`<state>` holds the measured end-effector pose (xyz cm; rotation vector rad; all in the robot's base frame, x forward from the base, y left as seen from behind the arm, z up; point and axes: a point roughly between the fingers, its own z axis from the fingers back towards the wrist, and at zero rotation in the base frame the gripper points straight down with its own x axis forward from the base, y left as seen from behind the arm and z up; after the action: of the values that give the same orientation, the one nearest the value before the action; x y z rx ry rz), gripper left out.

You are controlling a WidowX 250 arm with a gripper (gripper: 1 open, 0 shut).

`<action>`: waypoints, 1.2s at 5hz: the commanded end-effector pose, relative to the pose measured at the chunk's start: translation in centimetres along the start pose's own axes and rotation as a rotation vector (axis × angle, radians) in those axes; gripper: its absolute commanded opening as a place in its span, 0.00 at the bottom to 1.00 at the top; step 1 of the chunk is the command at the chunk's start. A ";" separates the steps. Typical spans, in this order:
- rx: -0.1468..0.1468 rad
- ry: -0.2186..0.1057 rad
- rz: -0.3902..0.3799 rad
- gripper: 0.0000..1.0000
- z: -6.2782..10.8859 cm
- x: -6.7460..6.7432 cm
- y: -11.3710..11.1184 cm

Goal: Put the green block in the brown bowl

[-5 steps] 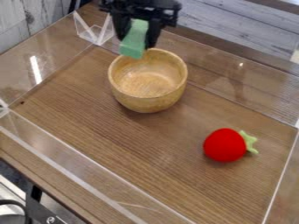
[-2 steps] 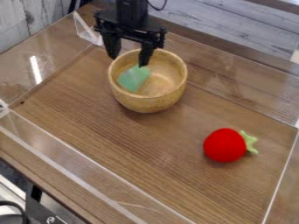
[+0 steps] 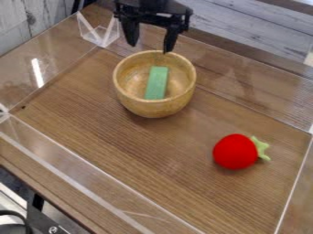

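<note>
Claw (image 3: pixel 149 38) wide, nothing in it, just beyond the bowl. We have the green block (image 3: pixel 156 82) inside the brown bowl (image 3: pixel 137 103); red strawberry toy (image 3: pixel 235 152) sits near the table's (image 3: pixel 116 164) right edge.

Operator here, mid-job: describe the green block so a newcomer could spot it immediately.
On the wooden table, find the round light-brown bowl near the gripper. Inside it lies the green block, a plain, pale-green elongated bar. Its straight sides and flat colour set it apart from the rounded red strawberry toy, which sits outside the bowl.
</note>
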<state>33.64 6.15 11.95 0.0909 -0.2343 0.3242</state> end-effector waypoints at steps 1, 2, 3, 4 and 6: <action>-0.008 -0.050 0.057 1.00 1.2 1.5 -0.4; -0.019 -0.056 0.069 1.00 2.5 1.6 -0.6; -0.032 -0.063 0.077 1.00 3.9 1.6 -0.9; -0.051 -0.074 0.072 1.00 6.2 1.1 -0.7; -0.043 -0.048 0.063 0.00 7.4 -1.4 -0.2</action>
<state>30.86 4.73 17.14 0.0498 -0.2381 0.3867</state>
